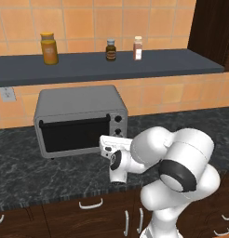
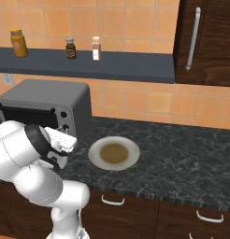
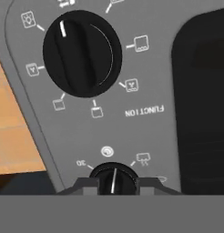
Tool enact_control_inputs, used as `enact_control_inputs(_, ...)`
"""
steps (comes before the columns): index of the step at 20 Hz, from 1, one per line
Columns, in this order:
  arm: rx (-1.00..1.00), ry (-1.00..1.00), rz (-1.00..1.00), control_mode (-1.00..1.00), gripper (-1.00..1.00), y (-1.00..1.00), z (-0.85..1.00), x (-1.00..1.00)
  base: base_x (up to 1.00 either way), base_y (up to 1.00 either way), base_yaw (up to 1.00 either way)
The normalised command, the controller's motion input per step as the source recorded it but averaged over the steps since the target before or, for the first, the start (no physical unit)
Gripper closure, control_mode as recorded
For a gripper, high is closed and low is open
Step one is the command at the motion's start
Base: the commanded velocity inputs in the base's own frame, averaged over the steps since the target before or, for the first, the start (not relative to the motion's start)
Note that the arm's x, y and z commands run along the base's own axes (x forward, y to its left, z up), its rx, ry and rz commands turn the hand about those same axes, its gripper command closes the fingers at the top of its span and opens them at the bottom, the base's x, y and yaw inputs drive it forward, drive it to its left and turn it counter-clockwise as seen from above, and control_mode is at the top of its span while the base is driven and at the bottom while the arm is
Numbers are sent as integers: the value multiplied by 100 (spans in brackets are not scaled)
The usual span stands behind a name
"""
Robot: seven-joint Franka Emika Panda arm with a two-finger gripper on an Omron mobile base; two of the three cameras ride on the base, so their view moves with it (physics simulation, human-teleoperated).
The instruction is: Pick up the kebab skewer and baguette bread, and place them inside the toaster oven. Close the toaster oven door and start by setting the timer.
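Three black knobs run down the right side of the toaster oven (image 1: 79, 122), which sits at the left centre of the left base view on the dark marbled tabletop (image 1: 37, 174). Its door (image 1: 73, 133) stands closed, the dark glass giving no look inside. The plate (image 2: 113, 153), at the centre of the right base view just beside the oven, is bare, with neither skewer nor baguette on it, so both are probably already behind the door.

At the bottom centre of the hand view, the pincer (image 3: 113, 184) is clamped shut on a small knob (image 3: 113, 176), one fingertip on each side of it. That knob has a number mark at its upper left, so it appears to be the timer. Its white pointer stands nearly upright. Above it, at the upper left of the hand view, the large function knob (image 3: 82, 53) is untouched.

Judging by this, loading and closing are done, and only the timer turn is left; whether it has begun cannot be told.

Along the top of both base views, a shelf (image 1: 149, 64) carries three jars.
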Motion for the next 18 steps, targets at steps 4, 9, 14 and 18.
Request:
enact_control_inputs(4,22,0,0,-100,100,0,62,9,0,0,0)
enact_control_inputs(9,24,0,0,-100,100,-2,53,11,0,0,0)
enact_control_inputs(14,24,0,0,-100,100,-1,44,26,0,0,0)
enact_control_inputs(18,26,0,0,-100,100,0,49,27,0,0,0)
